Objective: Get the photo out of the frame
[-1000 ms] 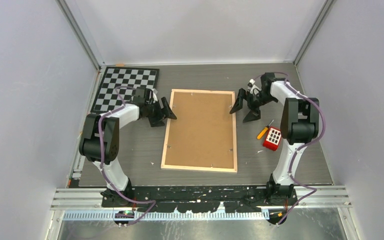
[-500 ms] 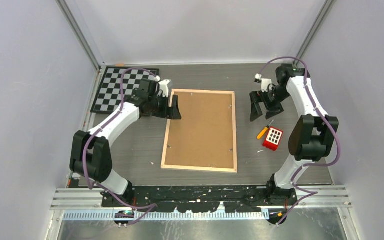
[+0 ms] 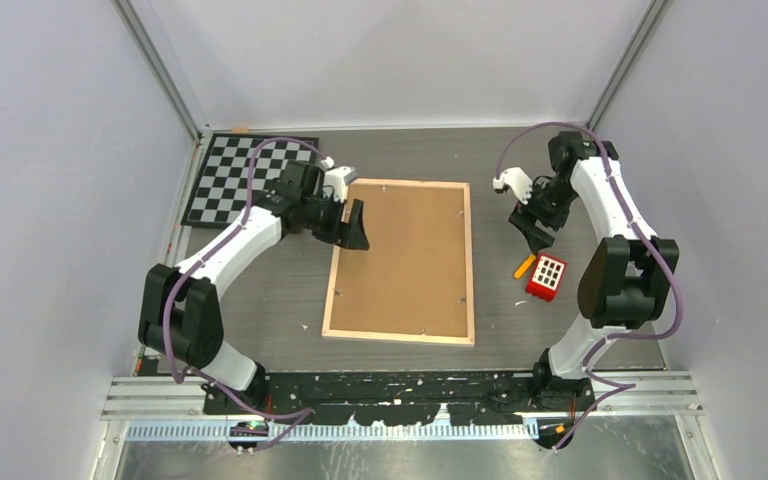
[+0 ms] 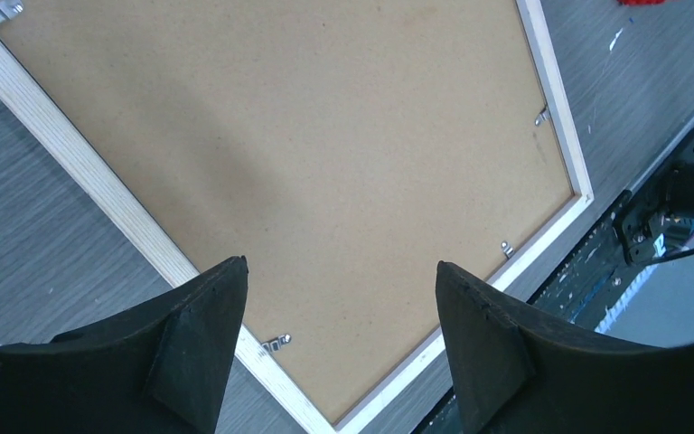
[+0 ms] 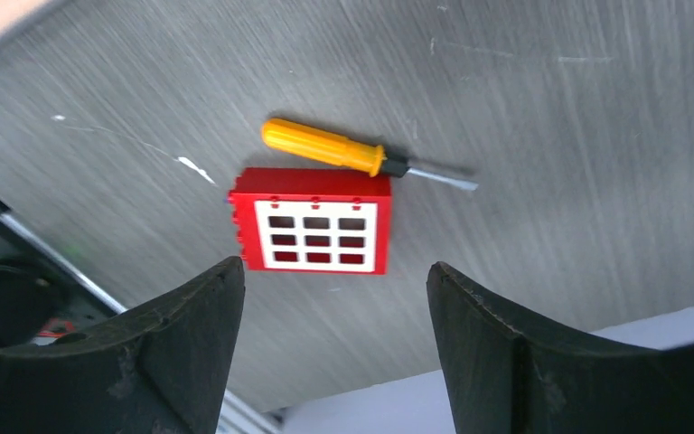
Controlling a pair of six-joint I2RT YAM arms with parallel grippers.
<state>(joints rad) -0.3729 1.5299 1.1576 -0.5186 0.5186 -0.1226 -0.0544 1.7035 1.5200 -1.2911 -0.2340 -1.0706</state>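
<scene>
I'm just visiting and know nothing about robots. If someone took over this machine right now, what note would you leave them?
Left tool: open, empty, poised over the left edge of the frame, near its far corner.
Right tool: open, empty, over the orange screwdriver and the red block, to the right of the frame.
Frame: lies flat, back side up, brown panel in place, metal tabs along its rim.
Photo: not in view.
Done: nothing removed yet.
Left: free the panel, lift it off, take the photo out.
</scene>
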